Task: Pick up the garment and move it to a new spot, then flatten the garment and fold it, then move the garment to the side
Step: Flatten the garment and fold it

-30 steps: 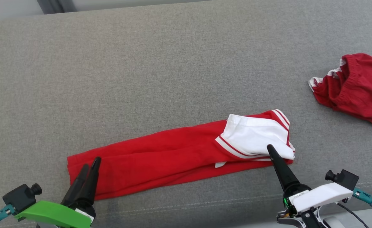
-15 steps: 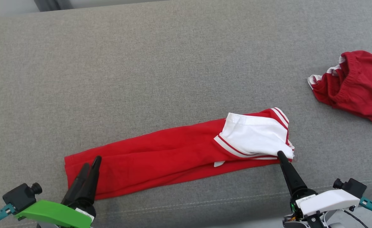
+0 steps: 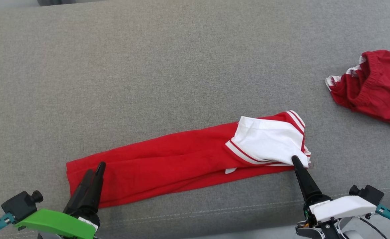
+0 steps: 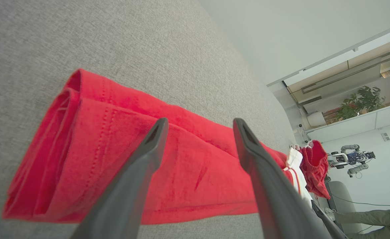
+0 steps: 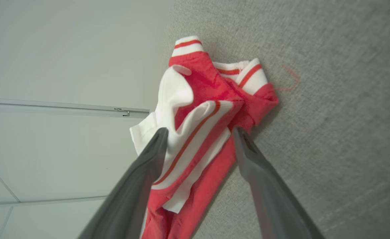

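The garment (image 3: 168,166) is red with a white, red-striped part at its right end, folded into a long narrow strip on the grey cushion (image 3: 181,66). My left gripper (image 3: 95,168) hovers over its left end, open; in the left wrist view the left gripper (image 4: 200,122) has its fingers spread above the layered red cloth (image 4: 92,109). My right gripper (image 3: 295,159) sits at the near right corner of the white part. Seen from the right wrist, the right gripper (image 5: 200,130) is open with the bunched striped end (image 5: 208,93) between its fingers.
A second crumpled red garment (image 3: 371,89) lies at the far right of the cushion. The cushion's front seam (image 3: 215,212) runs just ahead of both arms. In the left wrist view, another robot (image 4: 351,157) and a person's leg (image 4: 374,217) stand beyond the cushion.
My right gripper has slid right and back, from over the white part to its near right corner. The head camera has shifted a little. The left gripper and garment stay put.
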Motion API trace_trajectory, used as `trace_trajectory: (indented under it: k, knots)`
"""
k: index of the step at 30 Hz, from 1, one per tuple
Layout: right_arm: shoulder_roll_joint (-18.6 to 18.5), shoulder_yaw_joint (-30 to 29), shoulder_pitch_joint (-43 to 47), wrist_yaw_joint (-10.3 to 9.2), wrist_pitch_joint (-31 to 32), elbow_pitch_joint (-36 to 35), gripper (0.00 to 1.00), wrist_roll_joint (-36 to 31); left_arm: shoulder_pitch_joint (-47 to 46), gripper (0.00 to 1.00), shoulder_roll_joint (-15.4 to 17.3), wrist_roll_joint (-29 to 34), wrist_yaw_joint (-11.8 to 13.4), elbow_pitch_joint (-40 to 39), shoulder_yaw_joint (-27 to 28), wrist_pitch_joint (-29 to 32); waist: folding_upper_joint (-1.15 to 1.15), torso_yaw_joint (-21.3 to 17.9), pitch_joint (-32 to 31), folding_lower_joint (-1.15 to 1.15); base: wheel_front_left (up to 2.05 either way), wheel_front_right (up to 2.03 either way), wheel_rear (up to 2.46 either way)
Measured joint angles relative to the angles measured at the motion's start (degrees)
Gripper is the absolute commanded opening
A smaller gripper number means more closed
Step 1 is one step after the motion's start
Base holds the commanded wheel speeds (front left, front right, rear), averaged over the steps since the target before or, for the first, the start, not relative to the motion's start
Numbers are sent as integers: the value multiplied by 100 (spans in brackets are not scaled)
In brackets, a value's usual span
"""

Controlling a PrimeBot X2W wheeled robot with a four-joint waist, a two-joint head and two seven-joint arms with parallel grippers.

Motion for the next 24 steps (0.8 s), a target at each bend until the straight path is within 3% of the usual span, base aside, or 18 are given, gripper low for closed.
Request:
trace_trajectory:
  k: [24]
  knots:
    - [98, 109, -159, 2, -69, 255, 100, -15, -10, 100, 15, 0, 0, -69, 144, -3, 0, -151, 315, 0, 0, 0, 0]
